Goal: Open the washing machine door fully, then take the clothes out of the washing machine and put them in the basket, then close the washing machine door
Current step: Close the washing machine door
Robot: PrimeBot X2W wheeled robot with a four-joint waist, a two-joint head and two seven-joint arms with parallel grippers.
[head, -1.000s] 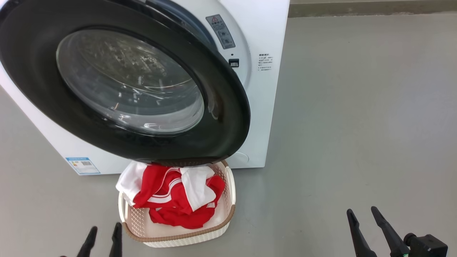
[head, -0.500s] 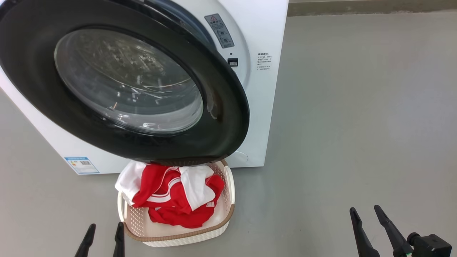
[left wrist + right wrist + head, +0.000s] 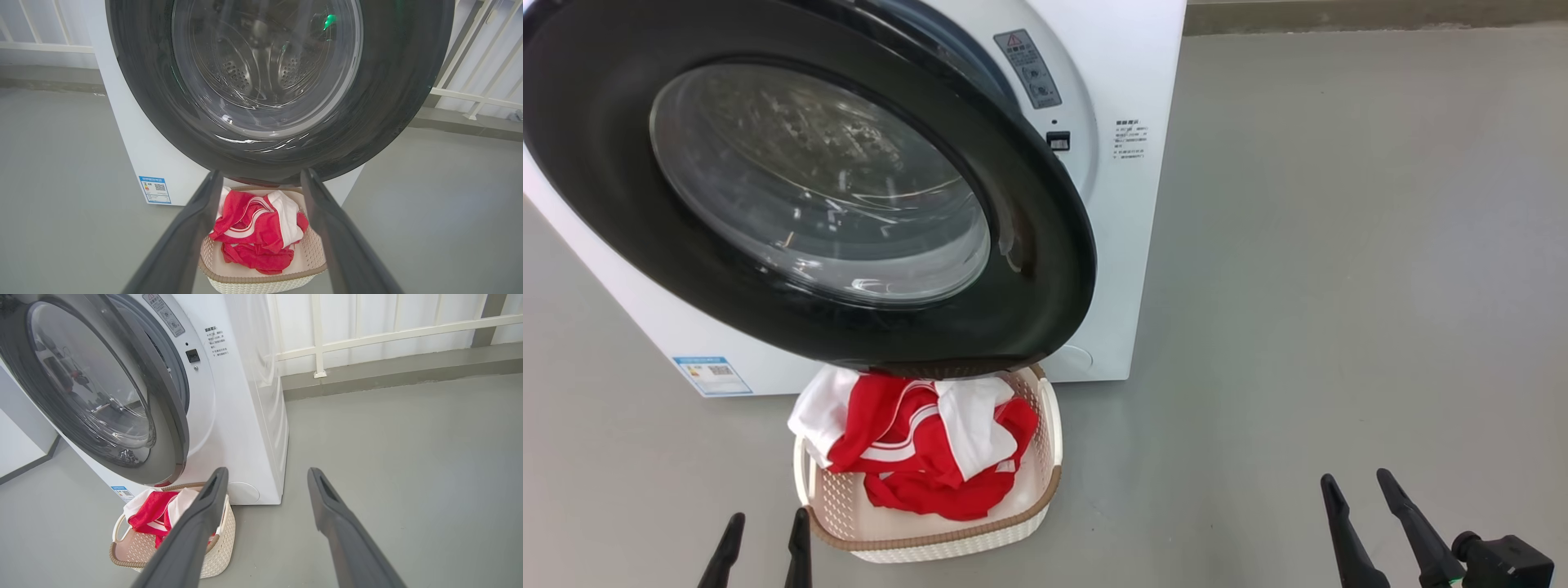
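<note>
The washing machine [image 3: 1123, 245] stands white and boxy at the upper left. Its door [image 3: 1045, 278], black-rimmed with a bulging glass window, hangs partly swung out over the basket [image 3: 947, 547]. Red and white clothes [image 3: 931, 457] lie heaped in that cream basket on the floor. My left gripper [image 3: 766, 527] is open low at the left, just left of the basket's front corner. My right gripper [image 3: 1356, 486] is open at the lower right, well away from everything. Between the left gripper's fingers [image 3: 192, 228] I see the clothes [image 3: 253, 232] in the basket [image 3: 261, 281] beneath the door [image 3: 388, 102].
Grey floor [image 3: 1339, 286] stretches wide to the right of the machine. A white railing [image 3: 367, 335] and a low grey kerb [image 3: 388, 371] run behind it. A blue label [image 3: 711, 374] sits low on the machine's front.
Both grippers have barely shifted; the door, basket and clothes stay as they were. The view itself has wobbled slightly.
</note>
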